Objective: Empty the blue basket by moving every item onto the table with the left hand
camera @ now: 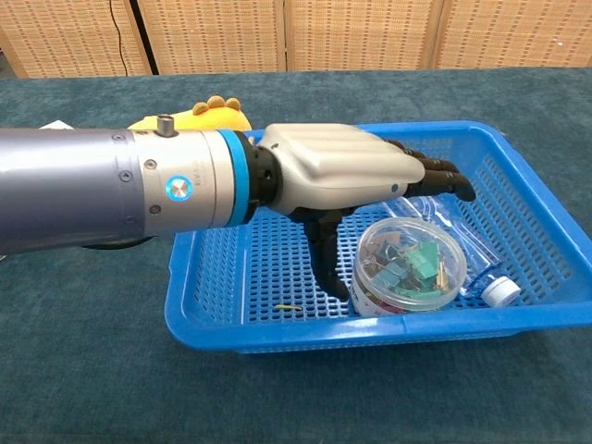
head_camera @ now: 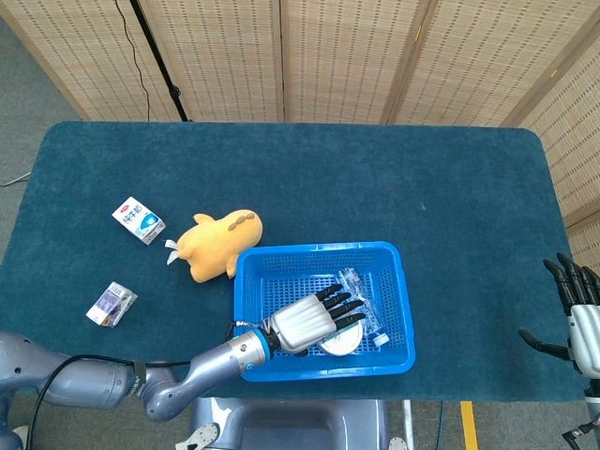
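Observation:
The blue basket [head_camera: 253, 366] [camera: 213, 319] stands at the table's front. In its right half lie a round clear tub of coloured clips [camera: 416, 268] [head_camera: 345, 343] and a clear plastic bottle [camera: 476, 254] [head_camera: 364, 295] with a white cap. My left hand [head_camera: 307, 319] [camera: 347, 176] hovers open above the tub inside the basket, fingers stretched toward the bottle and thumb hanging down beside the tub. It holds nothing. My right hand [head_camera: 577, 305] stays open off the table's right front corner.
An orange plush toy [head_camera: 214, 244] [camera: 199, 111] lies against the basket's left rear corner. A small milk carton [head_camera: 139, 220] and a small packet [head_camera: 112, 304] lie on the blue cloth further left. A tiny yellow scrap [camera: 288, 306] rests on the basket floor.

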You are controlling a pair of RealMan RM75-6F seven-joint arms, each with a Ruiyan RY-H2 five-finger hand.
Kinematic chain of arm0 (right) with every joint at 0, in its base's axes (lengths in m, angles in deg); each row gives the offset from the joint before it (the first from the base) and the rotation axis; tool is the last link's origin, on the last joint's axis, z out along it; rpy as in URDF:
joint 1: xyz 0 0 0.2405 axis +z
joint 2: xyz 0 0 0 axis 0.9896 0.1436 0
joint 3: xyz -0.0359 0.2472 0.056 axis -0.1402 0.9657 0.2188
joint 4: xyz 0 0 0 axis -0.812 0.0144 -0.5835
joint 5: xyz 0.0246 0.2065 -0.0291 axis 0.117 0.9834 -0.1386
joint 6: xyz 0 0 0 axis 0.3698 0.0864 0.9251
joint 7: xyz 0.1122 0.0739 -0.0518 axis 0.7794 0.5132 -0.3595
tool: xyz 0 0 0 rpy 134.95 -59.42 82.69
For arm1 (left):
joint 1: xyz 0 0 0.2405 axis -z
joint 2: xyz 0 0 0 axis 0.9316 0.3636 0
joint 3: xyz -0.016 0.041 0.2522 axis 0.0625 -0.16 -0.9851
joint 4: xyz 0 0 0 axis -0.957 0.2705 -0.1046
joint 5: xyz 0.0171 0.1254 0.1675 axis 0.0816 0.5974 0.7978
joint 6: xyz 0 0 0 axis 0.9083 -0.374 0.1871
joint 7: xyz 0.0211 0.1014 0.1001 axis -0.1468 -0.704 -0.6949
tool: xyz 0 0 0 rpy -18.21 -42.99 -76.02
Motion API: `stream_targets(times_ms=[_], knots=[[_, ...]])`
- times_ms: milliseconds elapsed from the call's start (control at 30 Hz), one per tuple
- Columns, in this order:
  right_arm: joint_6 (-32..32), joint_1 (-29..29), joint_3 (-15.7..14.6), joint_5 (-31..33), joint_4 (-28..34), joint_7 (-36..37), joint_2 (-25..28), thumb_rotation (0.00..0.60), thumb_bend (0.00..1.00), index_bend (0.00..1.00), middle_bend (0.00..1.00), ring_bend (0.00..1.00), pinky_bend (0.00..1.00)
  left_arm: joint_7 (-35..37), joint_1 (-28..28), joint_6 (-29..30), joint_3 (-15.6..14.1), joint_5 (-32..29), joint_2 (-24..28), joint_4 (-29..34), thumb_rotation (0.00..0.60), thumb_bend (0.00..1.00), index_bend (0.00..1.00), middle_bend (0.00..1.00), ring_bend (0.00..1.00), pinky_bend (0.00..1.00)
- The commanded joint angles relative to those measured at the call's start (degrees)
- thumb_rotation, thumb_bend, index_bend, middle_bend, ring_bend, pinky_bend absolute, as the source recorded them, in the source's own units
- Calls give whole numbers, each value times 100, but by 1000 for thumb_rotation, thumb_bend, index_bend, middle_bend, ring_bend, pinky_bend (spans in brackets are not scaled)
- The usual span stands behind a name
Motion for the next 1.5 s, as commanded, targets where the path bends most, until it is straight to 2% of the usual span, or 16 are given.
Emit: stream_targets(times_ms=[33,300,367,433,467,533,567,600,667,767,1000,1100,1233,1367,1500], knots=[[6,-2,7,4,-4,22,7,600,0,0,0,0,0,-247,221,51,-15,-369,-228,-175,600,0,0,0,0,0],[-6,-1,20,21,-19,87,26,600,0,0,0,0,0,-481,574,137,-65,-940,-682,-607,600,0,0,0,0,9],[-9,-2,26,34,-26,110,32,600,0,0,0,0,0,-498,619,196,-82,-984,-787,-704,600,0,0,0,0,58],[-12,-2,30,41,-33,124,36,600,0,0,0,0,0,-505,630,266,-90,-977,-846,-749,600,5,4,3,31,183],[-14,-2,31,43,-36,132,37,600,0,0,0,0,0,-512,632,311,-95,-960,-875,-770,600,15,28,31,80,255],[-17,-2,33,45,-43,150,41,600,0,0,0,0,0,-506,630,397,-110,-908,-929,-807,600,44,155,170,241,380],[-18,-1,33,45,-46,156,42,600,0,0,0,0,0,-497,627,433,-112,-878,-946,-818,600,59,259,281,331,428],[-19,-1,34,45,-48,160,44,600,0,0,0,0,0,-489,622,472,-115,-838,-962,-830,600,73,344,364,398,462],[-21,0,34,43,-50,177,48,600,0,0,0,0,0,-474,597,592,-129,-712,-997,-860,600,91,428,440,462,504],[-17,-2,32,32,-49,188,53,600,0,0,0,0,0,-442,556,703,-162,-602,-1006,-867,600,99,475,479,498,532],[8,-15,19,-1,-26,164,58,600,0,0,0,0,0,-384,481,885,-155,-460,-857,-671,600,102,494,497,508,532],[11,-16,17,-5,-23,151,56,600,0,0,0,0,0,-266,398,1046,-74,-313,-650,-422,600,102,493,497,506,532],[1,-13,10,-12,-21,132,51,600,0,0,0,0,0,-98,215,1354,83,-65,-95,129,600,102,493,497,506,532],[10,-14,-2,-43,-1,103,45,600,0,0,0,0,0,105,-70,1644,149,186,681,726,600,101,493,497,506,532],[35,-23,-21,-90,26,53,41,600,0,0,0,0,0,630,-577,2018,88,576,1669,1172,600,101,493,497,506,532]])
